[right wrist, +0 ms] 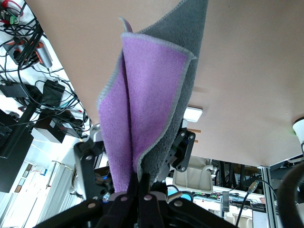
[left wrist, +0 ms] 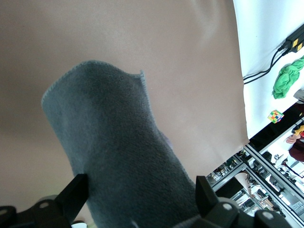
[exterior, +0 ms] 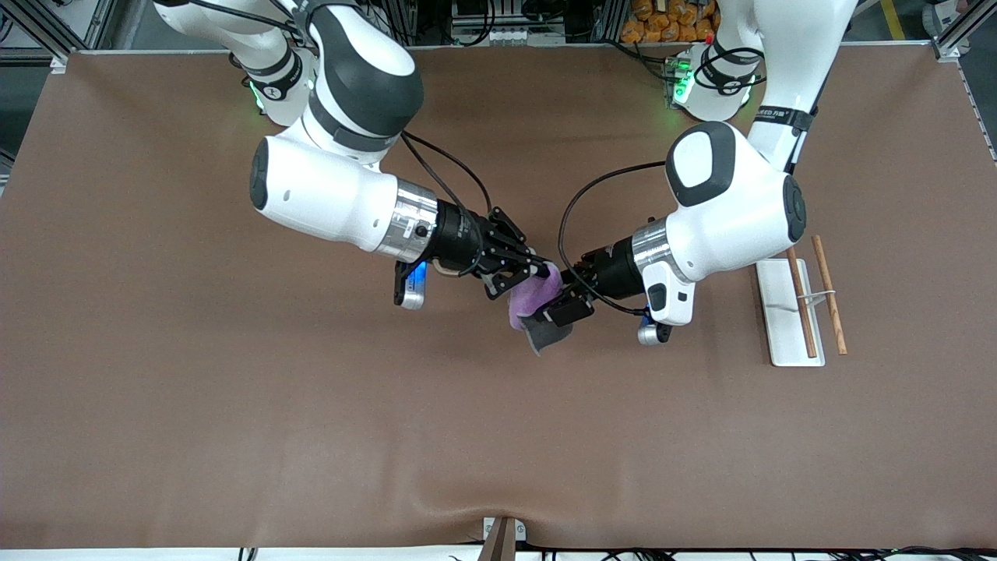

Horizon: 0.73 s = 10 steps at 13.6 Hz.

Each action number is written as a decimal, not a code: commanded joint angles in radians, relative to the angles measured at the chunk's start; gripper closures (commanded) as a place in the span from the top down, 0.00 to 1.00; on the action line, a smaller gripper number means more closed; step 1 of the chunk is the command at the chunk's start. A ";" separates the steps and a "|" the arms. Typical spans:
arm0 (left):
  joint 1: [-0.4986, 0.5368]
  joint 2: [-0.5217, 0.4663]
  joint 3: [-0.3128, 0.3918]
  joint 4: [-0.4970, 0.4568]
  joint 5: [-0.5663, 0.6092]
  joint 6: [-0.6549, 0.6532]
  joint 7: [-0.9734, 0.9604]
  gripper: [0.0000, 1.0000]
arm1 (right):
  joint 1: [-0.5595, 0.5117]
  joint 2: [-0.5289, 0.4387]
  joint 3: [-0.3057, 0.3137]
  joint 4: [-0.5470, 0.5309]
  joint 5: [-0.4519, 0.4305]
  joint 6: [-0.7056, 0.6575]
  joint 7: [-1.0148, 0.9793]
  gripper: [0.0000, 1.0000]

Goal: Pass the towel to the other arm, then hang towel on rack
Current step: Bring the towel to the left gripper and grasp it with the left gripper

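The towel (exterior: 533,302), purple on one face and dark grey on the other, hangs in the air over the middle of the table. My right gripper (exterior: 546,272) is shut on its upper end; in the right wrist view the towel (right wrist: 142,104) runs folded out of the right gripper (right wrist: 142,184). My left gripper (exterior: 567,296) is open, its jaws standing on either side of the towel without pinching it. In the left wrist view the grey face of the towel (left wrist: 118,156) fills the gap of the left gripper (left wrist: 141,195). The rack (exterior: 785,313), a white plate with two brown rods, lies toward the left arm's end.
The brown mat (exterior: 234,405) covers the table, and a small bracket (exterior: 499,538) sits at its edge nearest the front camera. Orange objects (exterior: 670,19) and cables lie off the table by the robots' bases.
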 commanded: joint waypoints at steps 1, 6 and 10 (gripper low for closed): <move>-0.002 -0.008 0.000 0.007 -0.020 0.006 -0.009 0.71 | 0.005 -0.003 -0.013 -0.002 0.025 0.004 0.012 0.00; 0.004 -0.011 0.005 0.010 -0.003 0.006 0.001 0.00 | 0.002 -0.003 -0.014 0.000 0.025 0.002 0.012 0.00; 0.054 -0.031 0.008 0.026 0.029 -0.038 0.021 0.00 | -0.007 -0.007 -0.014 0.000 0.025 -0.002 0.010 0.00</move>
